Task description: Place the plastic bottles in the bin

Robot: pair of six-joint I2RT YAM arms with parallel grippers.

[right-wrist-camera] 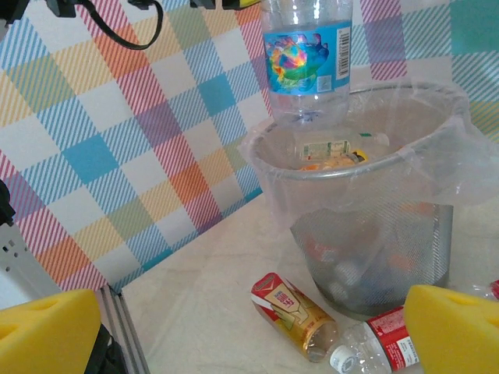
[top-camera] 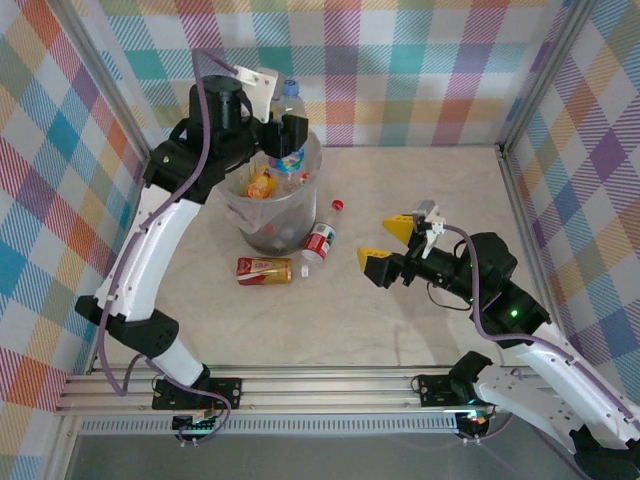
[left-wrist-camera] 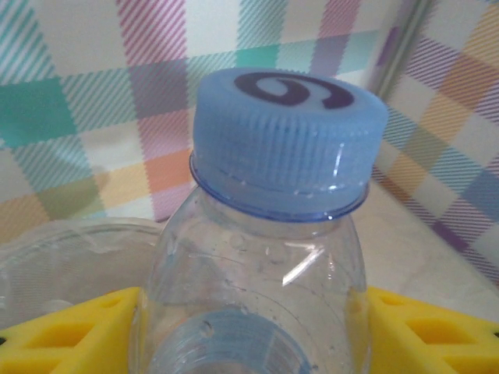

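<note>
- Step in hand: drop. Blue-label bottle [right-wrist-camera: 308, 54] is gripped upright by the left gripper [top-camera: 290, 132] over the bin [right-wrist-camera: 366, 167], toward the back of the worktop, left of centre.
- Next move: the jaws are to be opened.
- Right gripper [top-camera: 388, 243] is held wide and empty; red-label bottle [top-camera: 320, 240] and red-and-gold can [top-camera: 264, 270] are seen lying beside the bin.

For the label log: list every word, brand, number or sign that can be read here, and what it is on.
On the blue cap of the held bottle: a dark swirl, no sure letter or digit.
On the blue label of that bottle: print too small to read.
On the red-and-gold can: label blurred, unreadable.
On the red-labelled bottle: white print blurred, unreadable.
Nothing can be quoted.
</note>
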